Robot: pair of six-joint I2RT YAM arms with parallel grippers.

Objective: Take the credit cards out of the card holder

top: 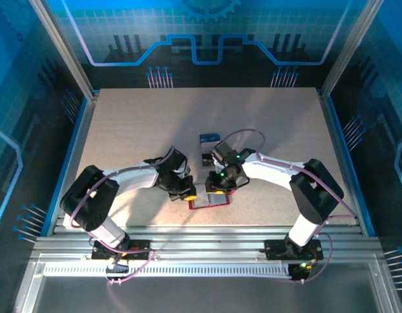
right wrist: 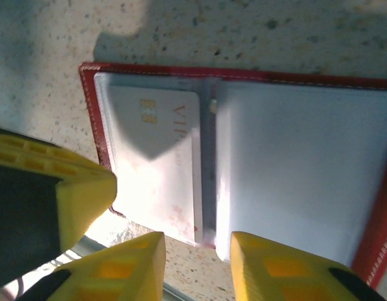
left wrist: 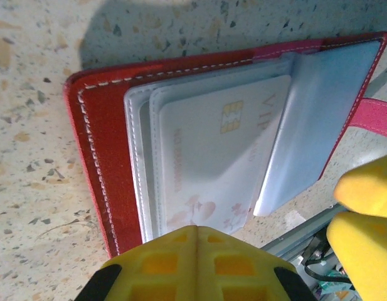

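The red card holder (top: pixel 210 203) lies open on the table near the front edge, pale pockets facing up (left wrist: pixel 96 144) (right wrist: pixel 293 163). A white credit card (left wrist: pixel 212 157) with a gold chip sits in the left pocket (right wrist: pixel 155 150). One pale pocket leaf (left wrist: pixel 318 119) stands lifted. My left gripper (left wrist: pixel 196 229) is shut, its tip at the holder's near edge over that card (top: pixel 189 193). My right gripper (right wrist: pixel 196 244) is open, fingers astride the holder's near edge at the spine (top: pixel 219 190). A blue card (top: pixel 209 138) and a dark card (top: pixel 206 158) lie on the table beyond.
The table's front rail (top: pixel 201 231) runs on the near side of both grippers. The right gripper's yellow fingers (left wrist: pixel 362 188) sit close beside the left gripper. The holder's red clasp tab (left wrist: pixel 375 116) sticks out on the right.
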